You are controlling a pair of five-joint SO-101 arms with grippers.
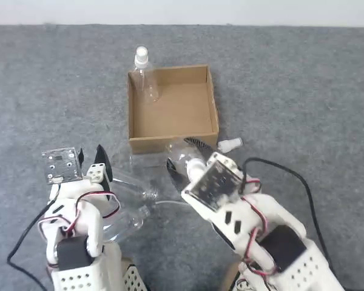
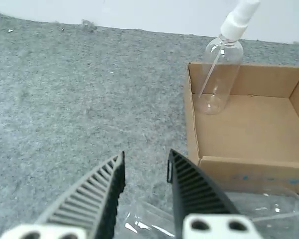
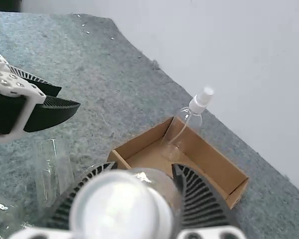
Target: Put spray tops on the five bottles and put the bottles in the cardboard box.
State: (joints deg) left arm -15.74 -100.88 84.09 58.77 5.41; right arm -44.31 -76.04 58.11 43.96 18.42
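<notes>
Clear bottle (image 3: 120,211) clamped in right gripper (image 3: 142,169), round end at lens, long axis prob. in line w/ it toward cardboard box (image 3: 214,162) ahead; left gripper (image 2: 146,157) jaws apart.

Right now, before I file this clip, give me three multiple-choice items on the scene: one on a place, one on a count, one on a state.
1. Where does the loose spray top lie relative to the cardboard box?
A) inside it
B) on the table just outside the corner nearest the right gripper
C) beyond its far side

2. How many bottles are in the box?
A) none
B) one
C) three

3. What state is the right gripper in?
A) shut on a clear bottle
B) open and empty
C) shut on a spray top

Key: 1 B, the top lies on the grey felt beside the box's near corner. 2 B, a single capped bottle leans in a far corner. 3 A, the right wrist view shows the fingers around the bottle.
</notes>
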